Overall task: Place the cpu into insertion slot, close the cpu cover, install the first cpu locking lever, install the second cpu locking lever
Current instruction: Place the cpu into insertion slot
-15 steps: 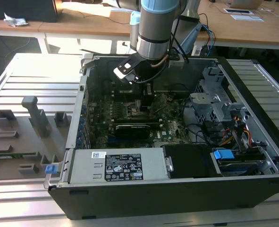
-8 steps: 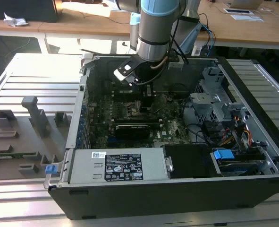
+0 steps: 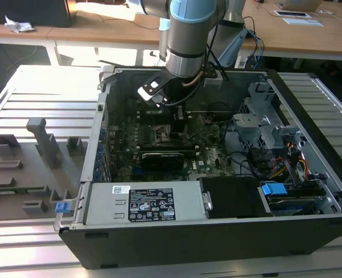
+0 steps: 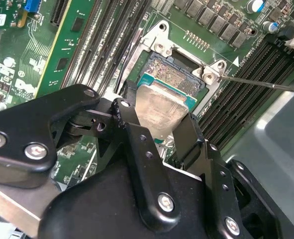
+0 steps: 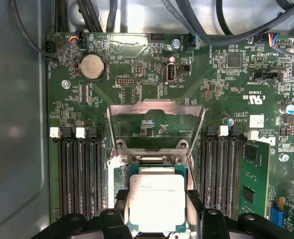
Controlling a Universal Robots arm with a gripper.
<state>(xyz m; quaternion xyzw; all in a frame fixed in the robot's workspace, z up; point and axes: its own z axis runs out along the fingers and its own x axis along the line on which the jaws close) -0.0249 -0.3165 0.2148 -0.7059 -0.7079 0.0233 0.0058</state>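
Observation:
My gripper [image 4: 156, 119] is shut on the cpu [image 4: 161, 105], a flat silver-topped square held between the two black fingers [image 4: 127, 117]. The chip hangs tilted just over the insertion slot [image 4: 172, 74], whose pale pin field still shows beyond the chip's far edge. In the first wrist view the cpu [image 5: 156, 201] sits between the fingertips [image 5: 114, 219], and the cpu cover [image 5: 156, 106] stands open, hinged up past the slot. A thin metal locking lever [image 4: 266, 85] sticks out free beside the slot. In the exterior view the gripper [image 3: 179, 128] is low inside the computer case.
Black memory slots [image 5: 79, 169] flank the socket on both sides. A coin battery [image 5: 93, 66] and cables lie beyond the cover. The case walls, power supply [image 3: 142, 205] and drive cage [image 3: 263, 124] hem in the arm. A grey fixture tray [image 3: 26, 168] lies at the exterior view's left.

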